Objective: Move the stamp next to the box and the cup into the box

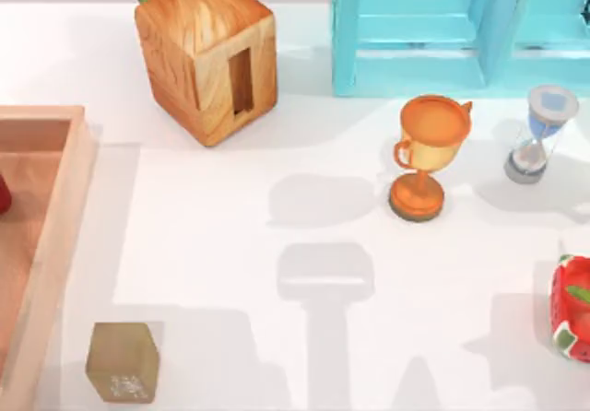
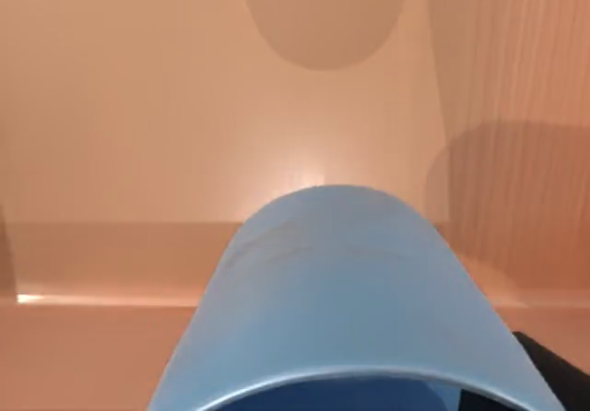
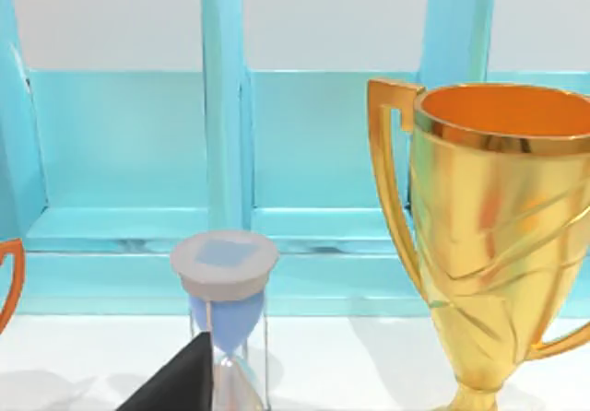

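Blue cup (image 2: pixel 341 300) held over the box (image 2: pixel 138 107) floor, seen from the left wrist; pincer grip unclear, cannot tell. Stamp (image 1: pixel 123 362) already standing on the tabletop (image 1: pixel 277 264) just beside the box (image 1: pixel 55 236). Risk: released too high, toppling or rolling onto the rim.

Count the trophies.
2: an orange trophy near the table's middle, left of the hourglass; a gold trophy close to the right wrist camera, before the blue shelf. More may be hidden.

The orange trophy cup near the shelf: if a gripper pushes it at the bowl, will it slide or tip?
The orange trophy cup would probably tip: its wide bowl sits high on a thin stem over a small round base. Its glossy surface may also be slippery for fingers.
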Available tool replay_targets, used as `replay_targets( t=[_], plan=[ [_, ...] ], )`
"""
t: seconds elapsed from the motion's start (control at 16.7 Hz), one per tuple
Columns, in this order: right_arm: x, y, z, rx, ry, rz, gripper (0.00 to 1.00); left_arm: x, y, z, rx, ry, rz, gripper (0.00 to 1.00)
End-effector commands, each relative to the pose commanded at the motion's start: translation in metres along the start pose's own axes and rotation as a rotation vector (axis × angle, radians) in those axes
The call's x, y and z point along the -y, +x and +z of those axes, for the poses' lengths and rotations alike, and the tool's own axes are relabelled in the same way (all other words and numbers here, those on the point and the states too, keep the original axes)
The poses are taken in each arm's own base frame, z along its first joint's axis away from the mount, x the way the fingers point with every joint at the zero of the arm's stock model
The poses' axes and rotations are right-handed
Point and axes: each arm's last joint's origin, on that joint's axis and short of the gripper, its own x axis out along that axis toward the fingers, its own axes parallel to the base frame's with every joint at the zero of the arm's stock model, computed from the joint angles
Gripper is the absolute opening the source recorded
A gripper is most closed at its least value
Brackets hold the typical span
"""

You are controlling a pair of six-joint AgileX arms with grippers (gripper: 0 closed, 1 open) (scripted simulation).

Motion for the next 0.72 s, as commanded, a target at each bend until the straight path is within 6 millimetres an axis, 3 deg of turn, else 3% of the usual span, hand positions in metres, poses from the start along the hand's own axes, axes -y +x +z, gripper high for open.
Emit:
replay_targets(
  t=[0.36, 0.72],
  plan=[
    [0.0, 0.0, 0.0, 0.0, 0.0, 0.0, 1.0, -0.001, 0.001, -0.003, 0.001, 0.006, 0.003, 0.0],
    [0.0, 0.0, 0.0, 0.0, 0.0, 0.0, 1.0, -0.004, -0.015, 0.028, 0.228, 0.043, 0.137, 0.0]
  ],
)
